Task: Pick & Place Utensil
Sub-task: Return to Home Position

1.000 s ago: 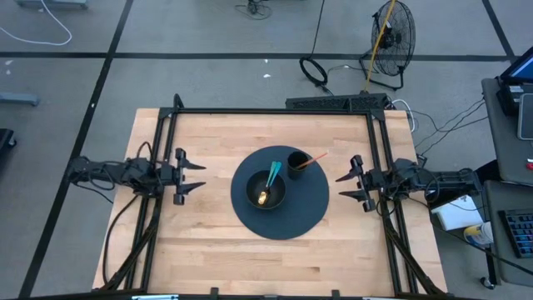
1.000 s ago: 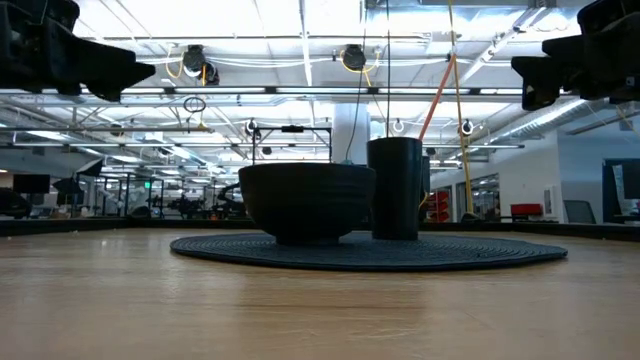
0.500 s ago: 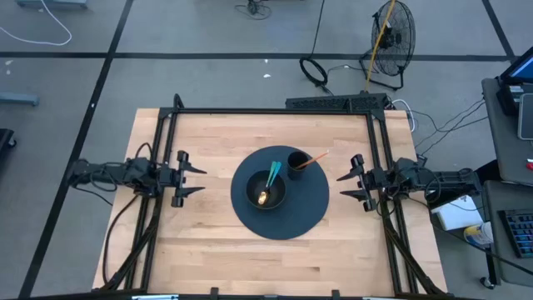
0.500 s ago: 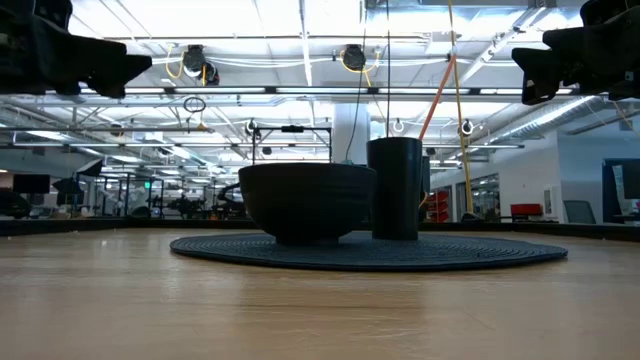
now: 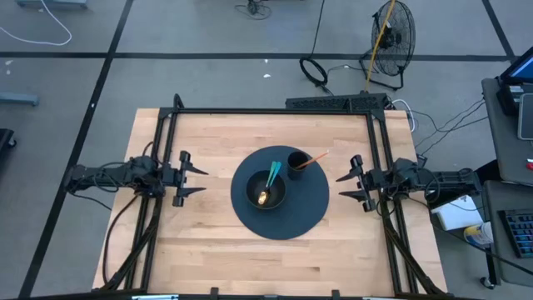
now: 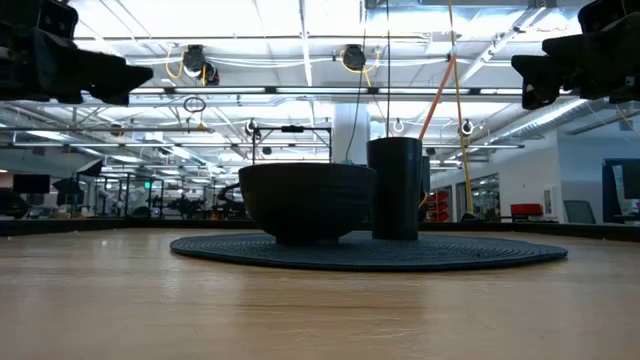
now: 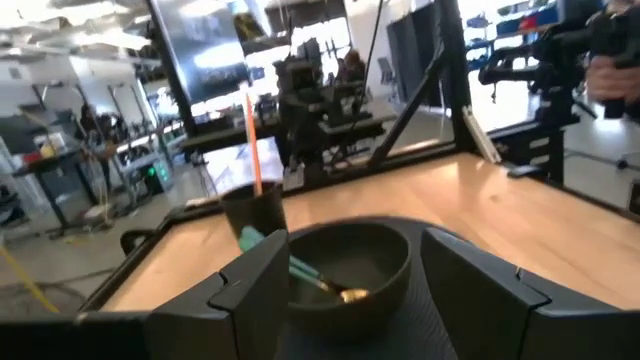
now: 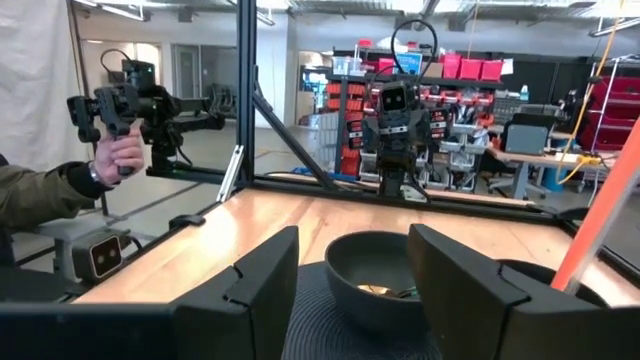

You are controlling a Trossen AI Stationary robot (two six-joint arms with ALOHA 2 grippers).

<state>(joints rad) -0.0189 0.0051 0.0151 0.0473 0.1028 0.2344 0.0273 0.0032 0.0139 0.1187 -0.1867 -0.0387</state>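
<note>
A dark bowl [image 5: 266,192] sits on a round dark mat [image 5: 280,198] at the table's middle, with two teal-handled, gold-tipped utensils [image 5: 271,177] lying in it, handles on the rim. A dark cup [image 5: 296,162] stands beside the bowl on the mat and holds an orange stick [image 5: 312,159] leaning against its rim. My left gripper [image 5: 196,175] hovers open left of the mat. My right gripper [image 5: 340,187] hovers open right of it. The left wrist view shows the bowl [image 7: 350,268], utensils [image 7: 300,268] and cup [image 7: 253,210]; the right wrist view shows the bowl [image 8: 378,265].
A black frame [image 5: 271,112] runs along the table's far edge and both sides. Bare wood lies near of the mat [image 5: 275,262]. In the right wrist view a person's hand [image 8: 118,152] holds a device beyond the table's side. A fan [image 5: 391,33] stands on the floor behind.
My left gripper has turned slightly. Nothing on the mat has moved.
</note>
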